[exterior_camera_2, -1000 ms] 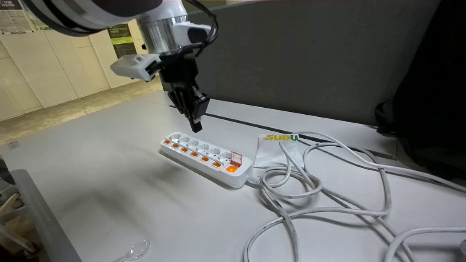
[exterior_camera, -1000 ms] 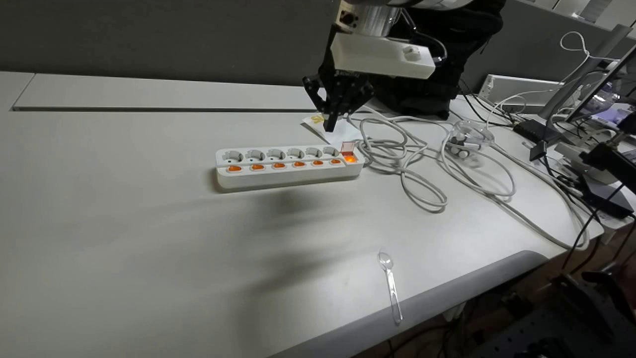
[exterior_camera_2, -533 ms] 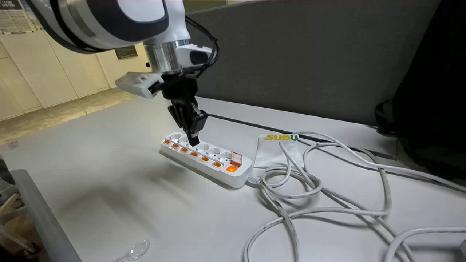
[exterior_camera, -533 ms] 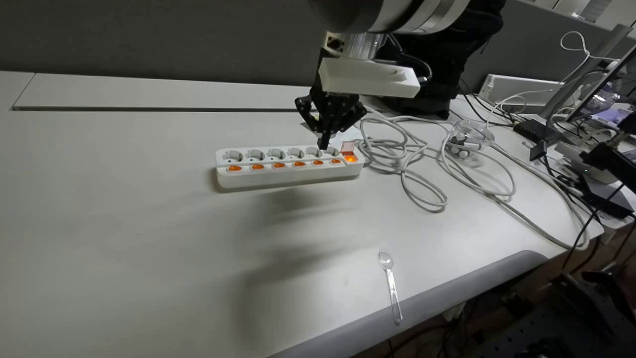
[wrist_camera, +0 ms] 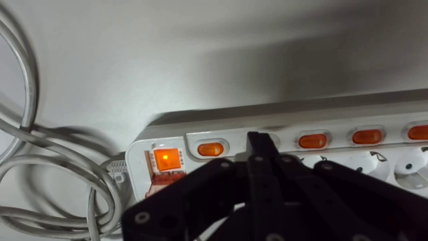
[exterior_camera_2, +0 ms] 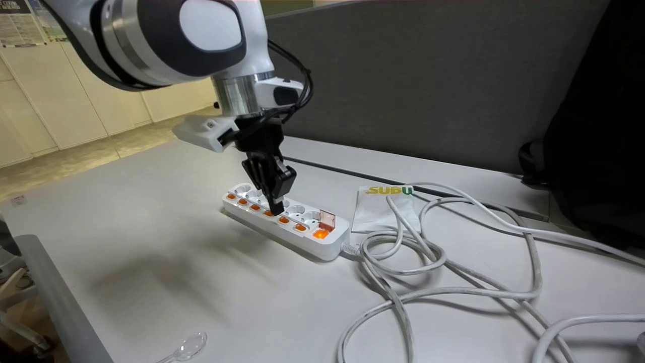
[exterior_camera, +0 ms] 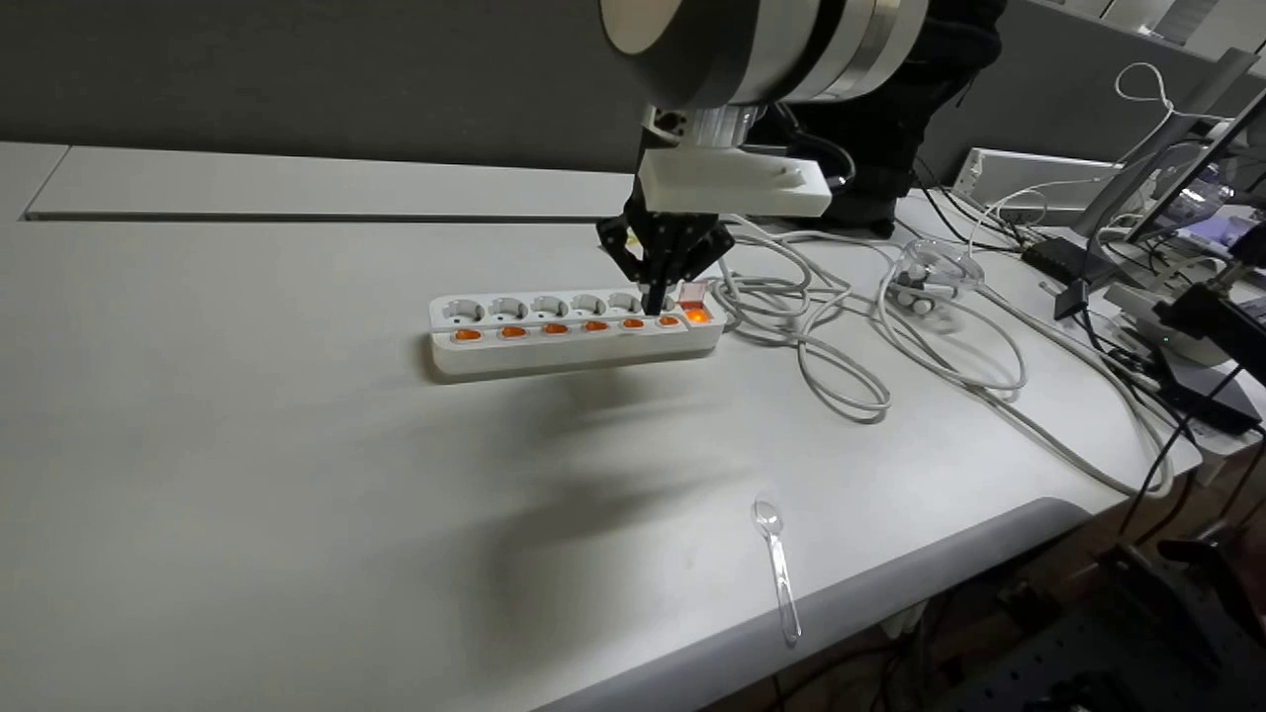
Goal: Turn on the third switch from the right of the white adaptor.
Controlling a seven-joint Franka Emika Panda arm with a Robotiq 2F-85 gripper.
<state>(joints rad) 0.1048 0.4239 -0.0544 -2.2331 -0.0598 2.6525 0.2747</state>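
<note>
The white adaptor (exterior_camera: 569, 356) lies on the table in both exterior views (exterior_camera_2: 282, 234), with a row of orange oval switches and a lit square switch (wrist_camera: 167, 159) at its cable end. The third oval switch from that end (exterior_camera: 594, 326) is bare in the wrist view (wrist_camera: 312, 141); in an exterior view it is close beside the fingertip (exterior_camera_2: 269, 214). My gripper (wrist_camera: 262, 136) is shut and empty, pointing down over the adaptor (wrist_camera: 334, 113), and in the wrist view its tips hide the second oval switch. It also shows in both exterior views (exterior_camera: 654, 303) (exterior_camera_2: 276, 208). Contact cannot be told.
A raised clear red cover (exterior_camera_2: 327, 220) stands by the square switch. Tangled white cables (exterior_camera_2: 403, 262) lie past the cable end, with a paper napkin (exterior_camera_2: 385, 212) beside them. A clear plastic spoon (exterior_camera: 779, 574) lies near the table's front edge. A dark partition (exterior_camera: 346, 79) stands behind.
The gripper has come down from above the adaptor to just over its switch row. In the last half second it has also shifted slightly toward the cable end. The adaptor has not moved.
</note>
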